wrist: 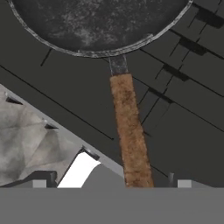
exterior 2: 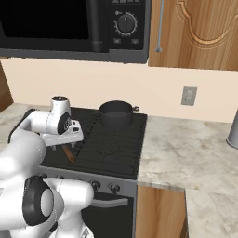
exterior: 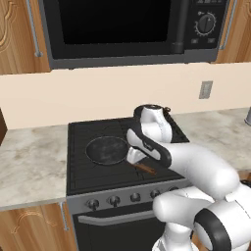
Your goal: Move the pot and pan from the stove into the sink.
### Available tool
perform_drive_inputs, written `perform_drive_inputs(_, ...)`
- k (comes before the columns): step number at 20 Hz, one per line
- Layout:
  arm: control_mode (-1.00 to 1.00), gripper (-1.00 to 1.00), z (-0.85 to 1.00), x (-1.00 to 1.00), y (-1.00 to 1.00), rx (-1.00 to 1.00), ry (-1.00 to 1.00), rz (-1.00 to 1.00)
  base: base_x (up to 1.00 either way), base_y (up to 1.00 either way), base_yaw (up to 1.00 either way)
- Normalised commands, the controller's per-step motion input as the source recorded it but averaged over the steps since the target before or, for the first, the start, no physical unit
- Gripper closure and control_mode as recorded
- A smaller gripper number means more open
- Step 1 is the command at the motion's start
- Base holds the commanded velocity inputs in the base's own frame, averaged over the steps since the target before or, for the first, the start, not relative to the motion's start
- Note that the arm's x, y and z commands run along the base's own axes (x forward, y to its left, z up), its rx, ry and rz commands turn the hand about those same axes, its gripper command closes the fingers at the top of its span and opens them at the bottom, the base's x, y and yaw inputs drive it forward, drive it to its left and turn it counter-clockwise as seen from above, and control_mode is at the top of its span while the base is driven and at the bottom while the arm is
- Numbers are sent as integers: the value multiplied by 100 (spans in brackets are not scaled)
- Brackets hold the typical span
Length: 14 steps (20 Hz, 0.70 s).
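one pan (exterior: pixel 107 150), one pot (exterior 2: pixel 116 113) on stove (exterior 2: pixel 122 149); gripper (wrist: pixel 111 183) open above pan handle (wrist: pixel 129 131).

One pan (exterior: pixel 107 150) and one pot (exterior 2: pixel 116 114) sit on the single stove (exterior: pixel 93 174). One microwave (exterior: pixel 132 29) hangs above, with one round dial (exterior 2: pixel 125 22) on its panel. One wall outlet (exterior 2: pixel 188 95) is on the backsplash. One grey cylinder (exterior 2: pixel 233 130) (cut off by the frame edge) stands on the worktop (exterior 2: pixel 186 153)
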Motion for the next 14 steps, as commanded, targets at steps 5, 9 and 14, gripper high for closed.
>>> perform_drive_inputs(5, -100, -100, -7, 0, -11, 7, -1, 4, 0, 0, 0)
perform_drive_inputs(9, -100, -100, -2, 0, 0, 0, 1, 0, 0, 0, 0)
perform_drive_inputs(14, -100, -100, -16, 13, 3, -4, 0, 0, 0, 0, 0)
